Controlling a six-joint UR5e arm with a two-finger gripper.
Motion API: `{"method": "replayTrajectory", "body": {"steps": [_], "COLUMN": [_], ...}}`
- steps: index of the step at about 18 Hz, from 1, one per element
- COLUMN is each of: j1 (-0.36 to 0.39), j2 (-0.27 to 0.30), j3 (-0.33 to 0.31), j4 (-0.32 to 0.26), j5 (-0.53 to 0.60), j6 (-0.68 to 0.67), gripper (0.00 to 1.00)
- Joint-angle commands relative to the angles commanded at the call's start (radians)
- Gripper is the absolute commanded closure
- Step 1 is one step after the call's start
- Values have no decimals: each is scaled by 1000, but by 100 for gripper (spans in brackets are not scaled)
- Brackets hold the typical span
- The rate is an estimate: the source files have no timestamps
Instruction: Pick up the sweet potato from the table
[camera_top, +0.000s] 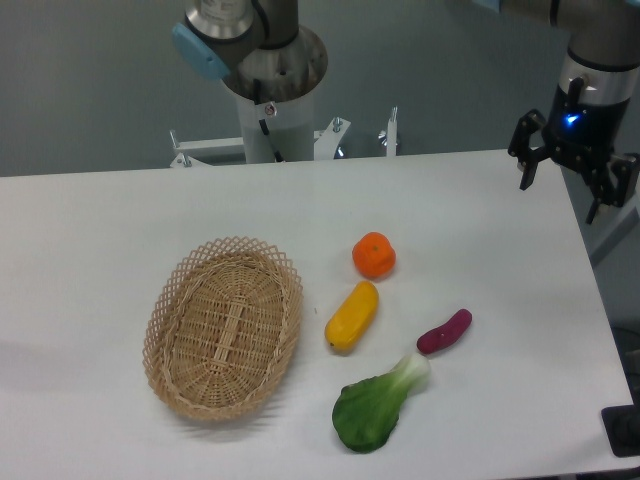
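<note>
The sweet potato (444, 331) lay on the white table (100, 230), toward the right front, just beside the white stem of a leafy green vegetable (378, 405) and a little apart from a yellow vegetable (352, 316). An orange fruit (374, 255) sat behind those, and a wicker basket (224, 326) stood to the left with nothing visible inside. The gripper (565, 180) hung over the table's far right edge, well apart from the sweet potato, its jaws spread apart and holding nothing. By this showing the task had hardly begun: the reach, the descent, the grasp and the lift were all left to do.
</note>
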Motion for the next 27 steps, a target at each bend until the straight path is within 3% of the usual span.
{"method": "replayTrajectory", "body": {"steps": [10,14,19,24,27], "j1": [-9,-46,-123,-149,-172], "j2": [-3,-12,-93,-164,-231], "j3": [-29,-67,-64,-69,-75], "j4": [5,23,69,94,143], "j5": [0,-2,2,0,8], "j6": [-26,-119,-167,-193,-209], "gripper": [0,0,0,0,0]}}
